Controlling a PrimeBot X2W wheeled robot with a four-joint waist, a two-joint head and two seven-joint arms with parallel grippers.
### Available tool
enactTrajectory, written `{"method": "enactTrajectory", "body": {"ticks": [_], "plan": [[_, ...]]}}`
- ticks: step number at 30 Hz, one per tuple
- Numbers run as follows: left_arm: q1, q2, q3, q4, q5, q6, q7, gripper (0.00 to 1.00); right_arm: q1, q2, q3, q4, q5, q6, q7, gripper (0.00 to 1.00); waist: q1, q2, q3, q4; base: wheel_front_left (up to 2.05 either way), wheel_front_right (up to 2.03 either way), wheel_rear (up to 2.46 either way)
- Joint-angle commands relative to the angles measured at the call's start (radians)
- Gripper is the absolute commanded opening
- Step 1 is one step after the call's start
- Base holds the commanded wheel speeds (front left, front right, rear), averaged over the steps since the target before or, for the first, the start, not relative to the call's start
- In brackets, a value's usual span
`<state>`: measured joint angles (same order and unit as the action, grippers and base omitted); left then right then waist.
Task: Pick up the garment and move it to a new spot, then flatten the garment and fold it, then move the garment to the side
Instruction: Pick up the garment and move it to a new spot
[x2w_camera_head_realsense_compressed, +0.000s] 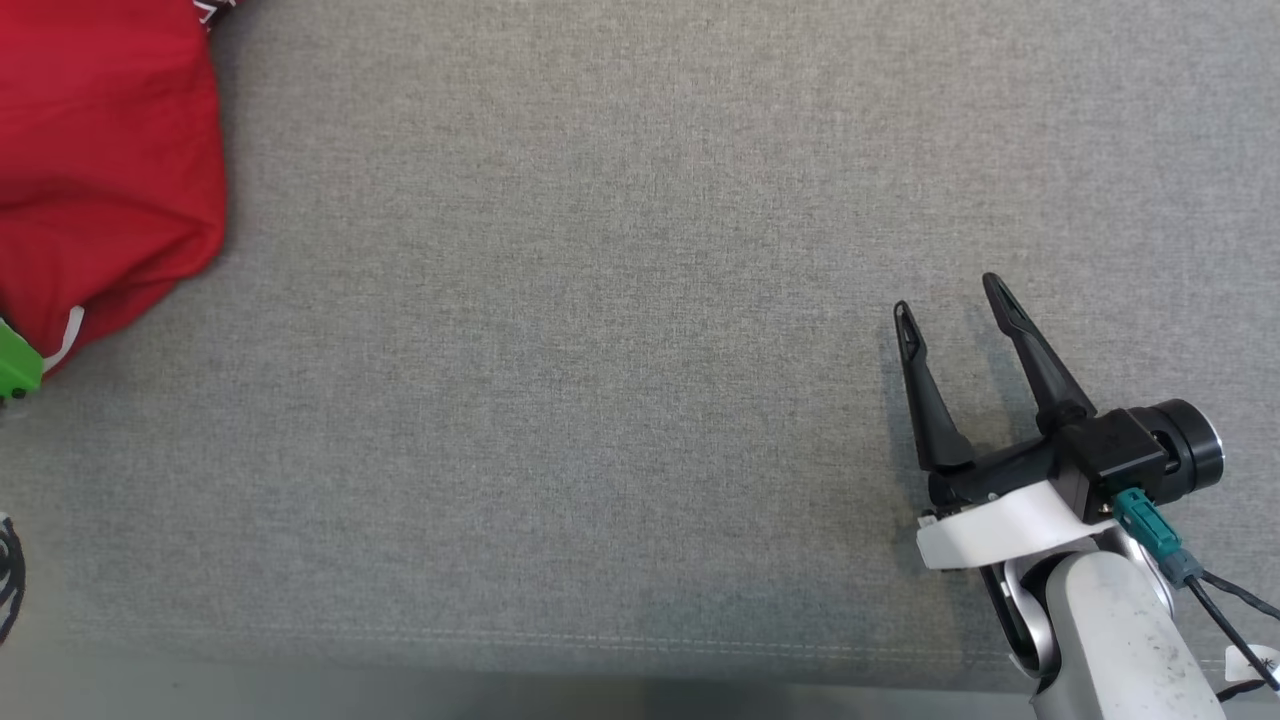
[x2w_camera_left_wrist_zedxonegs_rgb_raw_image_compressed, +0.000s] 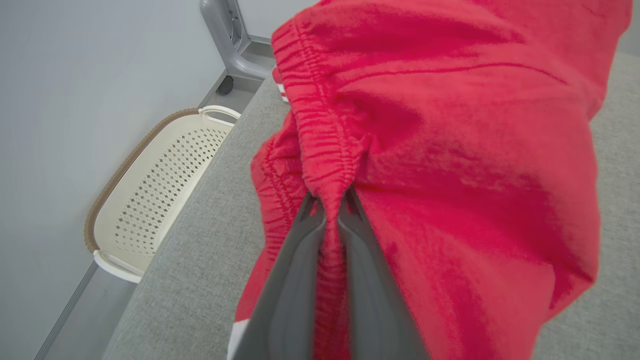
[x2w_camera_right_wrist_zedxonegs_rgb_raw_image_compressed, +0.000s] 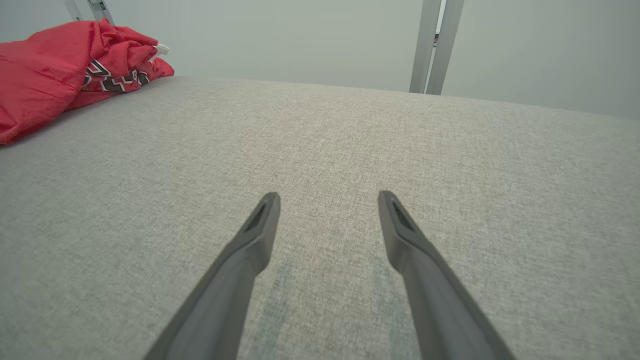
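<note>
The garment is red cloth bunched at the far left of the grey surface. In the left wrist view my left gripper is shut on the garment, pinching a fold of its gathered elastic edge between the two fingers. From the right wrist view the garment lies at the upper left, showing a black and white pattern. My right gripper hovers open over bare surface at the lower right, far from the cloth, its fingers holding nothing.
A cream perforated basket sits on the floor beside the surface's edge. A grey metal frame leg stands beyond it, and upright posts rise behind the far edge. A green part shows at the left border.
</note>
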<state>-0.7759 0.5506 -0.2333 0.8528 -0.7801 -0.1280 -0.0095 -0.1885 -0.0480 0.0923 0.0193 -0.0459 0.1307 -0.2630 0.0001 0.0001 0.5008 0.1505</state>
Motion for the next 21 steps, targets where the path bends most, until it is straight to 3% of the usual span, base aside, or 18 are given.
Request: {"method": "enactTrajectory", "body": {"ticks": [1,15,21], "plan": [[-0.017,0.01,-0.007,0.004,0.001,-0.004,-0.013,0.0,-0.007,-0.004,0.002,0.005,0.013,0.0,-0.005,1.0,-0.0001,-0.0001,-0.025,0.002,0.0,0.0,0.0],[-0.097,0.114,-0.096,-0.167,0.015,-0.003,-0.049,0.0,0.026,-0.004,0.029,0.052,0.118,0.0,-0.005,1.0,-0.0001,-0.0001,-0.243,-0.011,0.0,0.0,0.0],[-0.135,0.099,-0.148,-0.277,0.046,0.0,-0.005,0.0,0.051,-0.004,0.039,0.065,0.152,0.0,-0.005,1.0,-0.0001,-0.0001,-0.327,-0.063,0.0,0.0,0.0]]}}
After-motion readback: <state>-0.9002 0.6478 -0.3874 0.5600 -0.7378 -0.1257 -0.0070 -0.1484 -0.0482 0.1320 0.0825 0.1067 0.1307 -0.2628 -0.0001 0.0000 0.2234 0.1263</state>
